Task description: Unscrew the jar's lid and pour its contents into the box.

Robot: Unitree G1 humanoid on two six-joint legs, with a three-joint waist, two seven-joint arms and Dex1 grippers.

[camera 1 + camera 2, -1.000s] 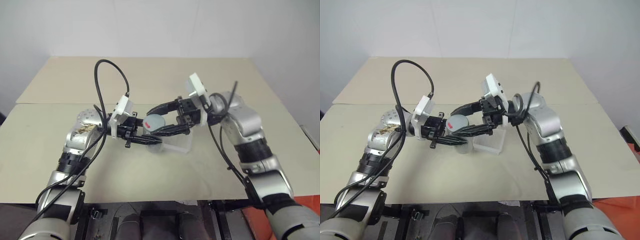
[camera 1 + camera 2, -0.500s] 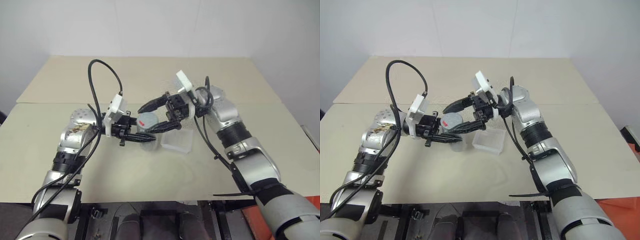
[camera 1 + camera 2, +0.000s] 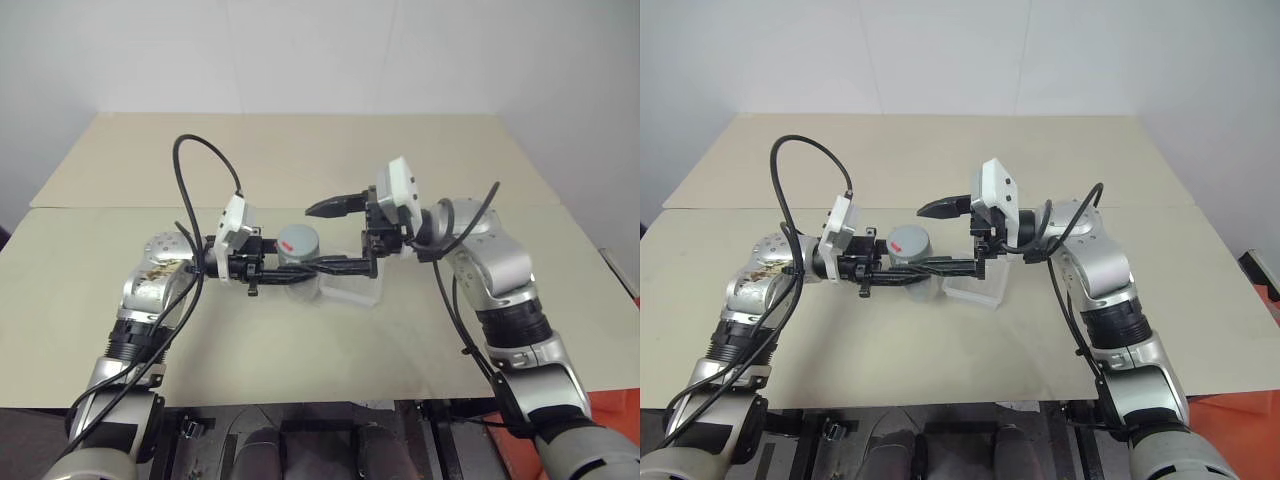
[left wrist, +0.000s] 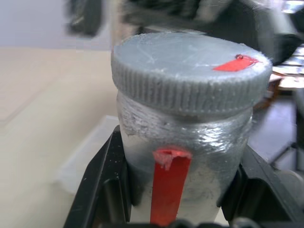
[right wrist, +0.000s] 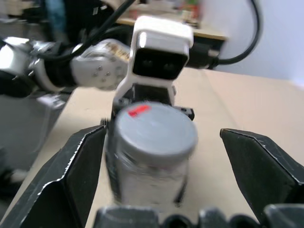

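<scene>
The jar (image 4: 183, 142), silver-grey with a red stripe down its side, stands upright just above the table, and my left gripper (image 3: 292, 272) is shut on its body from the left. The lid (image 3: 298, 241), grey, ribbed and marked with a red patch, sits on the jar. My right gripper (image 5: 166, 171) comes in level from the right and is open. One of its fingers (image 3: 333, 207) is beyond the lid and the other lies in front of the jar; neither touches it. The box (image 3: 352, 290), a clear shallow tray, rests on the table just right of the jar, under the right gripper.
The beige table (image 3: 300, 340) has a seam running across it behind the arms, with a second tabletop (image 3: 300, 150) beyond. A black cable (image 3: 200, 170) loops up over my left forearm. A white wall stands behind the table.
My right gripper, which was closed around the lid a second ago, has opened wide and drawn back a little to the right. The jar stays in my left gripper.
</scene>
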